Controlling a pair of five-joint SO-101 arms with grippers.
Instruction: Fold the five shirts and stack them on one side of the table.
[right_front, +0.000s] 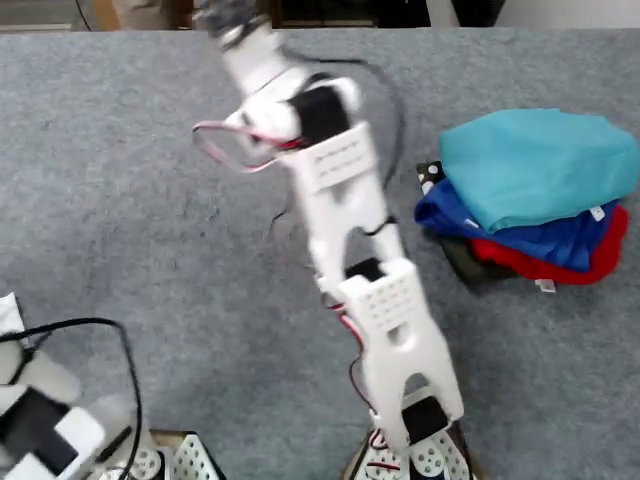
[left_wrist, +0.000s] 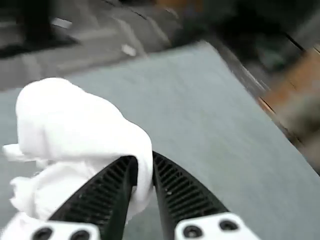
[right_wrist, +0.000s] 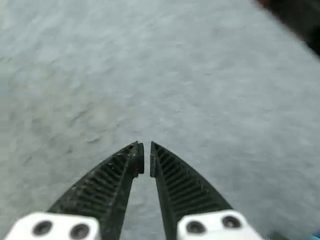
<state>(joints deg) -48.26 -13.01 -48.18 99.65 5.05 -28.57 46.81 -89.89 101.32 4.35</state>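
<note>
Your left gripper (left_wrist: 144, 167) is pinching a fold of a bunched white shirt (left_wrist: 75, 130), the cloth heaped beside its tips over the grey surface (left_wrist: 200, 115). Your right gripper (right_wrist: 144, 152) has its fingers pressed together on nothing, over bare surface, with its arm stretched toward the far edge. On the right side sits your pile: a teal shirt (right_front: 535, 165) on top, a blue shirt (right_front: 540, 240) under it, a red shirt (right_front: 590, 260) below, and a dark piece (right_front: 462, 262) at the bottom.
</note>
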